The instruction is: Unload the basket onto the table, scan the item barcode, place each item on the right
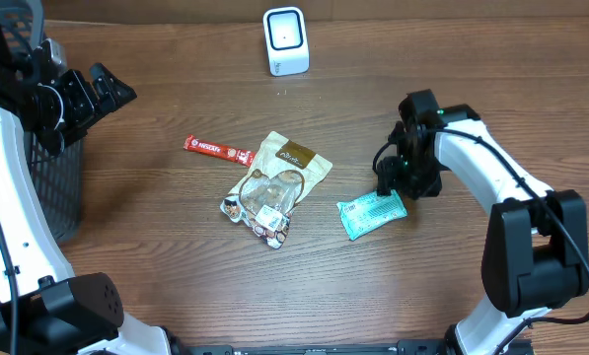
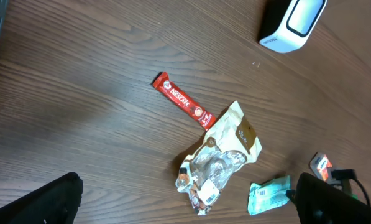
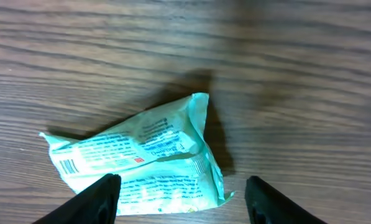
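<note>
Scan not yet done: lift and presentation remain. The teal packet (image 1: 371, 213) lies flat on the table (image 1: 176, 286), right of centre, barcode (image 3: 68, 165) up. The right gripper (image 1: 389, 184) hangs over it, jaws apart, holding nothing. The left gripper (image 1: 99, 94), upper left, is wide and empty. The scanner (image 1: 285, 40) stands top centre, well apart. The coffee stick (image 1: 218, 149) and brown pouch (image 1: 279, 177) lie beside that route, not across it.

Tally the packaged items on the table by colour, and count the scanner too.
Red stick sachet: 1
Beige pouch: 1
Teal packet: 1
White scanner: 1
Total: 4
</note>
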